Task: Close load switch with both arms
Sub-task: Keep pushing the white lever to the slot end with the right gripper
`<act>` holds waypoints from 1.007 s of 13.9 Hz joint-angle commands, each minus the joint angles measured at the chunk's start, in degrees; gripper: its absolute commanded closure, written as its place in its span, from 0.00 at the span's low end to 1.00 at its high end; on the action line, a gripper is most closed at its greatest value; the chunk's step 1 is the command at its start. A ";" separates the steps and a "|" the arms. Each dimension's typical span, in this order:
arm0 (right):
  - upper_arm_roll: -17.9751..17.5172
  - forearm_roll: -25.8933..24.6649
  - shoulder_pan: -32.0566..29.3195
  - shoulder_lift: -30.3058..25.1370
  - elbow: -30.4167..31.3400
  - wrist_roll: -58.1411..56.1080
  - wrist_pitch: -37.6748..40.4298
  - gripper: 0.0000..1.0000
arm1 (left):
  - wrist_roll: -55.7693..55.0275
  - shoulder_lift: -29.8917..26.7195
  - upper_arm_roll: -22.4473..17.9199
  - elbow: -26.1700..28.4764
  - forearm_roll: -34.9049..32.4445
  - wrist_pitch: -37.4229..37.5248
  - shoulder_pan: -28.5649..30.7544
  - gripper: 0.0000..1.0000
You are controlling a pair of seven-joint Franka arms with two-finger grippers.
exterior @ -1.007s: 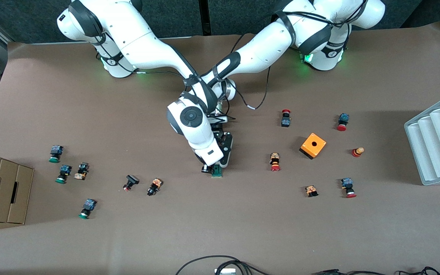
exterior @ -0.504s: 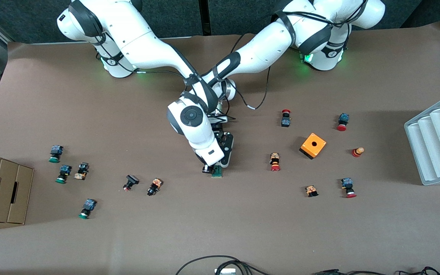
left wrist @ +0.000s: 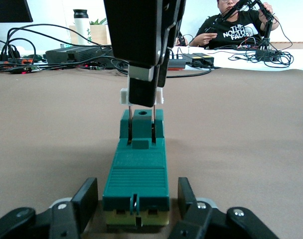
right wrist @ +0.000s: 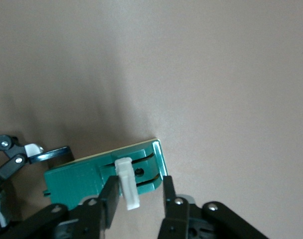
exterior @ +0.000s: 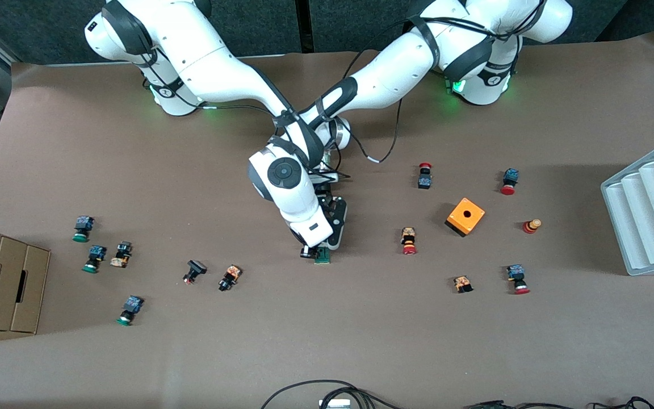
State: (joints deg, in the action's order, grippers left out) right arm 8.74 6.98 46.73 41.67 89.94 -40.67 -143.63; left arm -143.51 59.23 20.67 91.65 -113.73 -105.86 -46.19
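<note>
The load switch (exterior: pixel 322 255), a narrow green block on a yellow base, lies on the table's middle. Both arms meet over it, the right arm crossing above the left. My left gripper (exterior: pixel 330 241) lies low along the table, shut on the block's body (left wrist: pixel 136 174), one finger (left wrist: pixel 86 201) on each side. My right gripper (exterior: pixel 313 251) comes down from above onto the end with the white tab (right wrist: pixel 127 189). Its jaws (right wrist: pixel 140 191) stand a little apart around the tab: one finger (right wrist: pixel 110 194) touches it, the other is clear of it. The left wrist view shows that gripper (left wrist: pixel 141 97) over the tab (left wrist: pixel 124 96).
Several small push buttons lie scattered toward both ends of the table. An orange box (exterior: pixel 465 216) with a hole sits toward the left arm's end, with a grey ribbed tray (exterior: pixel 650 210) at that edge. A cardboard box (exterior: pixel 3 284) stands at the right arm's end. Cables (exterior: pixel 327 395) lie at the near edge.
</note>
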 commanded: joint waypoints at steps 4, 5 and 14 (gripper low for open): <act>0.58 0.57 -0.23 1.75 -2.67 -0.55 -1.21 0.62 | -1.07 1.33 -0.46 -0.50 -0.52 1.01 -0.40 0.29; 0.58 0.57 -0.23 1.93 -2.75 -0.55 -1.21 0.62 | -1.16 1.33 -0.54 -0.50 -0.52 1.01 -0.48 0.29; 0.58 0.57 -0.06 4.30 -5.30 -0.20 -1.30 0.62 | -1.16 1.33 -0.55 -0.42 -0.52 1.18 -0.48 0.29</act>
State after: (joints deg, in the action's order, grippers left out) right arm 9.02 6.98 46.72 43.66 87.13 -40.66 -143.66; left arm -143.51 59.25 20.67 91.65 -113.79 -105.80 -46.20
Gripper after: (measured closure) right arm 0.621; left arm 0.282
